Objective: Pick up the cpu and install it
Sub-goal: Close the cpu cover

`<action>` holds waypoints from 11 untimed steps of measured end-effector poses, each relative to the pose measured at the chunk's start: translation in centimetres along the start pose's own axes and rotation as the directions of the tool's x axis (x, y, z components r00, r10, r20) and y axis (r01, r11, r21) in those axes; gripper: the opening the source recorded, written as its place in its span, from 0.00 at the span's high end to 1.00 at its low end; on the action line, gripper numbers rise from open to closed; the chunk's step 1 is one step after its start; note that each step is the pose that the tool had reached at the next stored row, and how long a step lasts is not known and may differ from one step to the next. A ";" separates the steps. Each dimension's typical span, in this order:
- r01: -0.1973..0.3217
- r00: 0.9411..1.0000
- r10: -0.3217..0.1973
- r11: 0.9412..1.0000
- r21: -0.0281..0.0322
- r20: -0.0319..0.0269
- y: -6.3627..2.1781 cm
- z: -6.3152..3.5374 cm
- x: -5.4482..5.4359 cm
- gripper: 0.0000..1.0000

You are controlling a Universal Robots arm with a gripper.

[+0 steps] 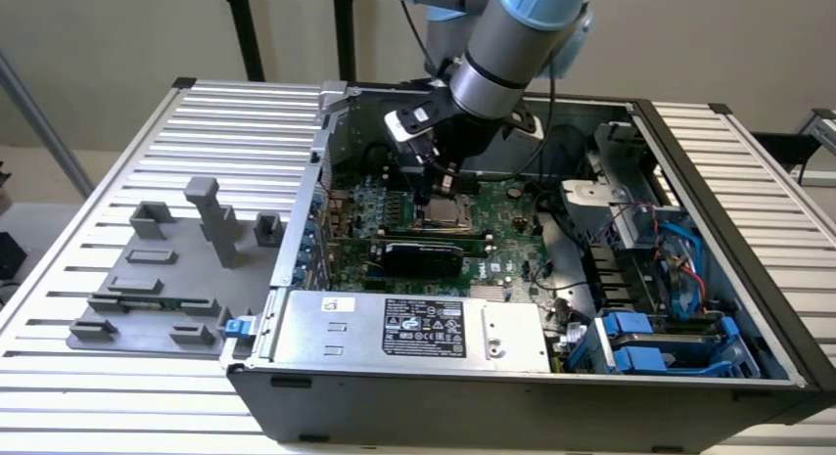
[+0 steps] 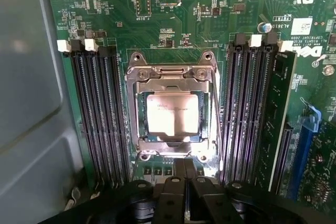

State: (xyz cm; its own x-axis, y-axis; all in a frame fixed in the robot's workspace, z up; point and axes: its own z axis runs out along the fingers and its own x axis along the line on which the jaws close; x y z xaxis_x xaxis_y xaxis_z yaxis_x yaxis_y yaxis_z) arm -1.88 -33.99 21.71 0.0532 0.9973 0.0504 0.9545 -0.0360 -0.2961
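The cpu (image 2: 173, 114), a flat square chip with a silver-grey top, lies inside the metal socket frame (image 2: 137, 108) on the green motherboard (image 2: 210, 19). In the exterior view the cpu (image 1: 448, 217) sits in the middle of the board inside the open computer case. My gripper (image 1: 443, 188) hangs just above it, pointing down from the arm. In the wrist view the gripper (image 2: 184, 165) is shut, its two dark fingers pressed together over the socket's edge with nothing between them. I cannot tell whether the fingertips touch the socket.
Black memory slots (image 2: 100, 124) flank the socket, with one memory stick (image 2: 278, 119) seated. The case holds a power supply (image 1: 405, 328), cables and blue drive bays (image 1: 653, 342). A grey fixture (image 1: 157, 279) with upright blocks stands on the slatted table at the exterior view's left.
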 end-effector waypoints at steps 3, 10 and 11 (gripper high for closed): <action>0.000 1.000 0.000 1.000 0.000 0.000 0.08 0.55 0.0 0.89; 0.000 1.000 0.000 1.000 -0.002 0.000 0.35 1.79 -0.1 0.89; 0.000 1.000 0.000 1.000 -0.002 0.000 0.38 1.93 -0.1 0.89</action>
State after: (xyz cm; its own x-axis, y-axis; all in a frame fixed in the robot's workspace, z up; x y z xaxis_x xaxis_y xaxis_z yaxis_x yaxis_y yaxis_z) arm -2.09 -34.00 19.75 0.0534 0.9973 0.0501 0.9552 -0.0364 -0.2938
